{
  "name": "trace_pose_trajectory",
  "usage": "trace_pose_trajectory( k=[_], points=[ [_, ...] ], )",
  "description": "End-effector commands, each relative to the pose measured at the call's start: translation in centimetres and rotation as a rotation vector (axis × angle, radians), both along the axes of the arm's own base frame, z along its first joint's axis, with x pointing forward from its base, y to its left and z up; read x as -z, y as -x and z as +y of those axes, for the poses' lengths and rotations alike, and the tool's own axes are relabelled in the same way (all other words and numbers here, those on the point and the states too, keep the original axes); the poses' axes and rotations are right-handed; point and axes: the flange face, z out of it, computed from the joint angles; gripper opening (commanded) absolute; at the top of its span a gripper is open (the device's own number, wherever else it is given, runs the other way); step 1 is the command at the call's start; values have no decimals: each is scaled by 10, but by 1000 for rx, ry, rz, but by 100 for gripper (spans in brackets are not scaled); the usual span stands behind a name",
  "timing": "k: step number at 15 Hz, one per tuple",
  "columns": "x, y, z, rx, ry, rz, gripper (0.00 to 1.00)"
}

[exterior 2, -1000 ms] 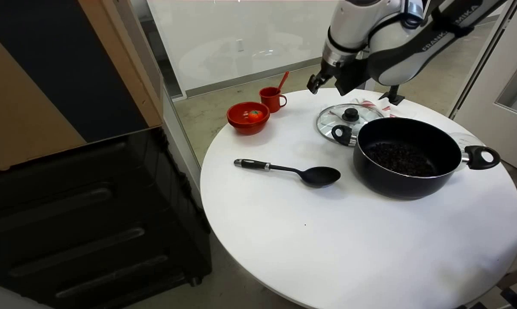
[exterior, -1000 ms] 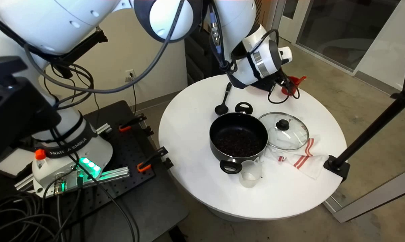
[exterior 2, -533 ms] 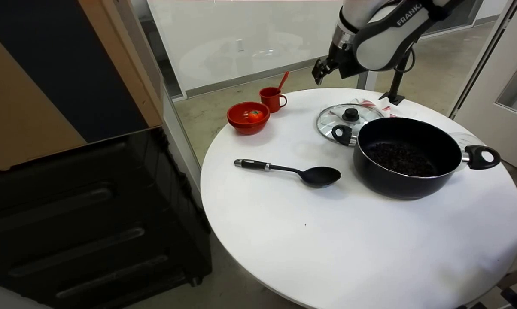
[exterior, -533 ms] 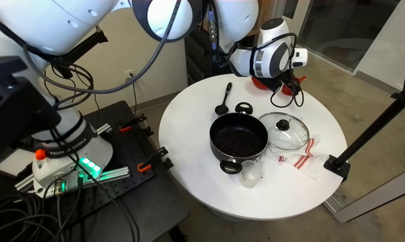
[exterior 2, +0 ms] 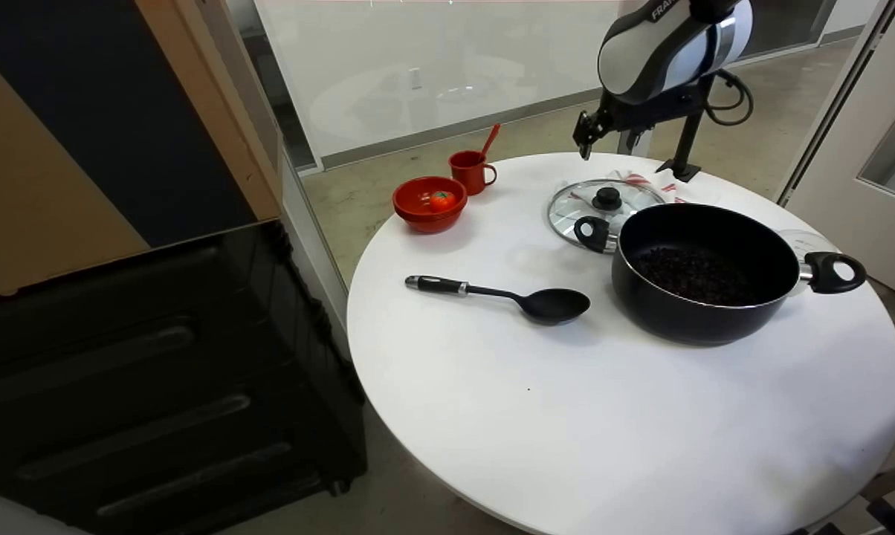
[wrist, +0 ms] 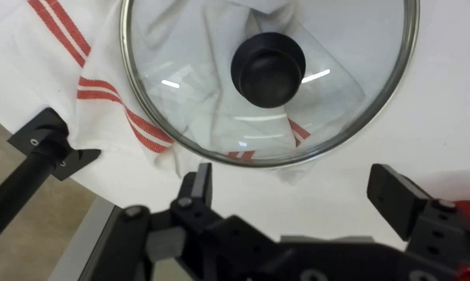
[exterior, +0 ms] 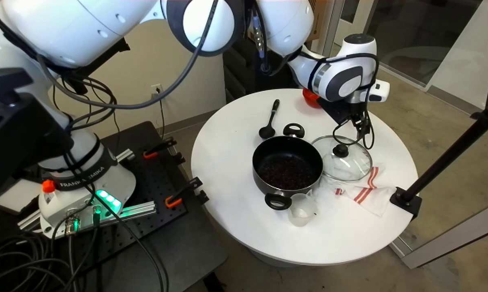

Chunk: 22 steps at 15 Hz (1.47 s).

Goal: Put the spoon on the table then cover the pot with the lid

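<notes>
I had the hand (wrist: 291, 185) spread pretty wide, jaws well apart along the bottom of the wrist view, with the glass lid (wrist: 268, 78) filling the top of that frame, lying over part of a striped towel (wrist: 102, 117). In an exterior view my spoon (exterior 2: 525, 300) lay mid-frame on the worktop (exterior 2: 529, 446), just left of the uncovered pot (exterior 2: 685, 319), which had dark bits (exterior 2: 693, 276) in it. A red bowl (exterior 2: 431, 223) sat up near the top middle with a tomato (exterior 2: 441, 200) inside.
</notes>
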Motion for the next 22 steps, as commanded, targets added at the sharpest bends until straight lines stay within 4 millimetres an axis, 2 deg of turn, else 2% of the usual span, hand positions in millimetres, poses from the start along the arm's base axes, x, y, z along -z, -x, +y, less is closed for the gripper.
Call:
trace_pose_trajectory(
  k=[1,5,8,9,10,16,17,20,22],
  points=[
    [25,-8,-3,8,6,79,100],
    [58,-4,-3,21,30,157,100],
    [73,-3,-6,15,46,181,100],
    [76,-3,-7,16,50,183,92],
    [79,-3,-9,16,56,180,74],
    [77,-14,-9,-9,72,113,28],
    [77,-16,-8,-11,71,108,25],
    [68,-21,-3,-13,70,86,25],
    [48,-30,7,-33,78,42,25]
  ],
)
